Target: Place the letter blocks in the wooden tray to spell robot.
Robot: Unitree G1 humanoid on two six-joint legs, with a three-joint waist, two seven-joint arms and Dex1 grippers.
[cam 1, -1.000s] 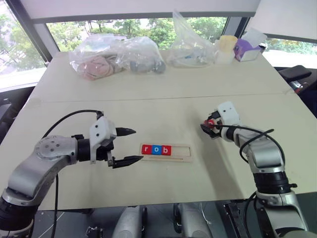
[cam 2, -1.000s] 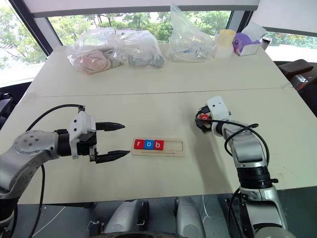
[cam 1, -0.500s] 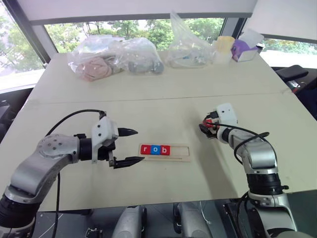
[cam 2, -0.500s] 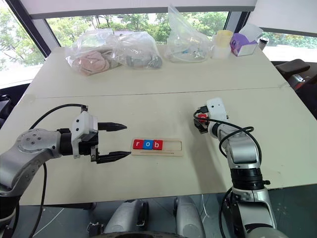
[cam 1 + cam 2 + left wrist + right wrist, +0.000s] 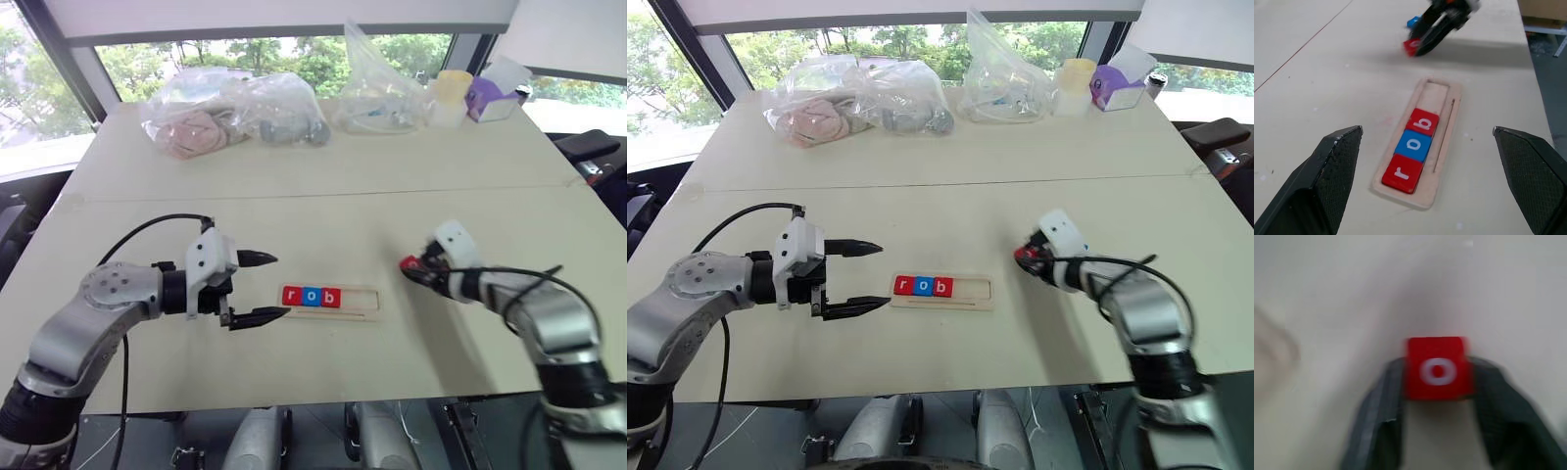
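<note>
A wide pale table (image 5: 323,211) carries everything. At its far edge lie clear plastic bags (image 5: 230,113) with soft things inside, and near them stand a yellow cup (image 5: 450,96) and a purple tissue box (image 5: 493,96).

The left arm reaches in from the left side, and the left gripper (image 5: 263,289) hangs just beside the left end of the wooden tray (image 5: 328,299). Its two black fingers (image 5: 1327,181) are spread wide, and nothing is between them.

The right gripper (image 5: 415,270) is near the table surface, to the right of the tray and apart from it. Its fingers are pressed onto a red block with a white "o" (image 5: 1437,367), and they pinch it from both sides.

The tray lies flat in the middle of the table, with its long side running left to right. In the left part of its slot three blocks sit side by side and touch each other: a red "r" (image 5: 1403,172), a blue "o" (image 5: 1415,145), a red "b" (image 5: 1423,121). The right part of the slot is free.

In the left wrist view, one small blue block (image 5: 1411,22) lies on the table just behind the right gripper. I cannot read its letter.
</note>
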